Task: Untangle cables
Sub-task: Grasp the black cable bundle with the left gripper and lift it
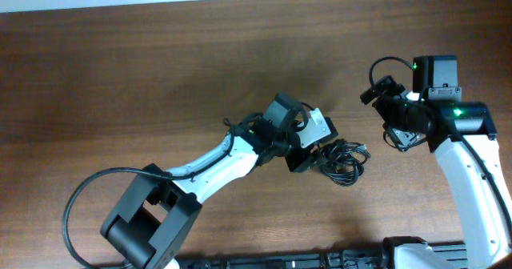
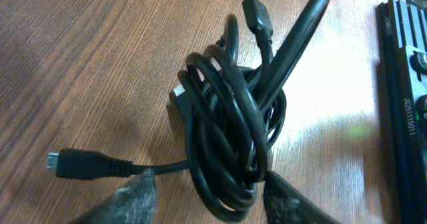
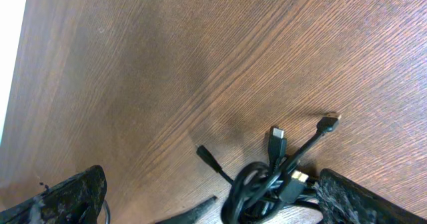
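Note:
The cables (image 1: 342,159) are a few thin black cords bunched in a knot at the table's middle, with small plug ends sticking out. My left gripper (image 1: 312,154) is at the knot's left side. In the left wrist view the knot (image 2: 230,124) fills the centre, and my left gripper (image 2: 207,179) is open with the knot's near loop between its fingers; the right finger touches it. One plug (image 2: 77,164) lies out to the left. My right gripper (image 1: 398,137) hangs right of the knot. In the right wrist view it (image 3: 212,177) is wide open and empty above the knot (image 3: 270,187).
The wooden table (image 1: 160,77) runs to a white strip at the back. A black rail (image 2: 403,104) lies along the front edge. The left arm's own black wire (image 1: 72,209) loops at the front left.

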Controlling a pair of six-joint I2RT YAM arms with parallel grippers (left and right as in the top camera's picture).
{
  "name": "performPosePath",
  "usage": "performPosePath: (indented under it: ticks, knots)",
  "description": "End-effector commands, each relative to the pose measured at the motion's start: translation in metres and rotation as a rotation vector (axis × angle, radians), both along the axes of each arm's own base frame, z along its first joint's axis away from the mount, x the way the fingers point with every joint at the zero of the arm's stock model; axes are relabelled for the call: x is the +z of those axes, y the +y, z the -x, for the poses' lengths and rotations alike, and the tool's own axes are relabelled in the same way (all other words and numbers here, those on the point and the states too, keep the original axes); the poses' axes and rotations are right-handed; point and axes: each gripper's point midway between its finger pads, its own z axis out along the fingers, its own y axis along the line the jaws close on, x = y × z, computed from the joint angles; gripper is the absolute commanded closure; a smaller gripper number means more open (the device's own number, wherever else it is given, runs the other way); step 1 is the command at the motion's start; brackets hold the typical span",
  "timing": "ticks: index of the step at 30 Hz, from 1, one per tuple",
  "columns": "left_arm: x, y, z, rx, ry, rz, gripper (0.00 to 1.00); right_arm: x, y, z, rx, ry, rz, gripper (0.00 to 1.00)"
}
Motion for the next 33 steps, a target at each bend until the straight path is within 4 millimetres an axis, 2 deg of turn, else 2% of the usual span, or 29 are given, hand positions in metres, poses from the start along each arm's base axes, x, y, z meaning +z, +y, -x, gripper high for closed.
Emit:
performPosePath:
  ticks: [1,3,5,6,11,12,14,15,16,17,18,19,23,25,28,33]
  knots:
    - [0.000,-0.003,0.001,-0.030,-0.021,0.006,0.66,0.005,-0.005,-0.002,-0.021,-0.013,0.014,0.01]
    - [0.000,-0.003,0.001,-0.048,-0.041,0.006,0.67,0.005,-0.005,-0.002,-0.019,-0.013,0.012,0.01]
    - [0.000,-0.003,0.001,-0.068,-0.063,0.004,0.82,0.005,-0.004,-0.002,-0.019,-0.010,0.011,0.01]
    - [-0.001,-0.002,0.001,-0.082,-0.078,-0.002,0.98,0.004,-0.004,0.000,-0.018,-0.003,0.011,0.01]
    - [-0.027,0.031,-0.029,0.077,-0.167,-0.219,1.00,0.001,-0.004,0.006,-0.016,0.025,0.012,0.01]
    - [-0.030,0.038,-0.032,0.094,-0.165,-0.245,1.00,0.000,-0.004,0.007,-0.016,0.027,0.012,0.01]
    - [-0.031,0.043,-0.026,0.075,-0.094,-0.222,1.00,0.000,-0.004,0.007,-0.010,0.027,0.015,0.01]
    - [-0.029,0.042,-0.022,0.057,-0.059,-0.191,0.94,0.000,-0.004,0.007,-0.010,0.026,0.015,0.01]
    - [-0.026,0.040,-0.019,0.041,-0.038,-0.163,0.75,0.000,-0.004,0.007,-0.010,0.026,0.015,0.01]
    - [-0.021,0.037,-0.015,-0.019,-0.044,-0.121,0.49,0.001,-0.004,0.006,-0.010,0.025,0.015,0.01]
    - [-0.018,0.033,-0.010,-0.081,-0.064,-0.091,0.28,0.001,-0.004,0.006,-0.010,0.021,0.016,0.01]
    - [-0.010,0.026,0.003,-0.222,-0.118,-0.017,0.01,0.001,-0.005,0.005,-0.010,0.019,0.018,0.01]
    - [0.003,0.014,0.008,-0.306,-0.172,0.073,0.01,0.001,-0.007,0.004,-0.002,0.013,0.041,0.01]
    - [0.009,0.002,0.011,-0.331,-0.217,0.103,0.01,0.002,-0.008,0.003,-0.002,0.009,0.041,0.01]
    - [0.002,-0.014,0.016,-0.361,-0.256,0.118,0.01,0.002,-0.007,0.003,-0.001,0.009,0.041,0.01]
    - [-0.006,-0.017,0.006,-0.342,-0.290,0.105,0.01,0.002,-0.007,0.003,-0.001,0.009,0.041,0.01]
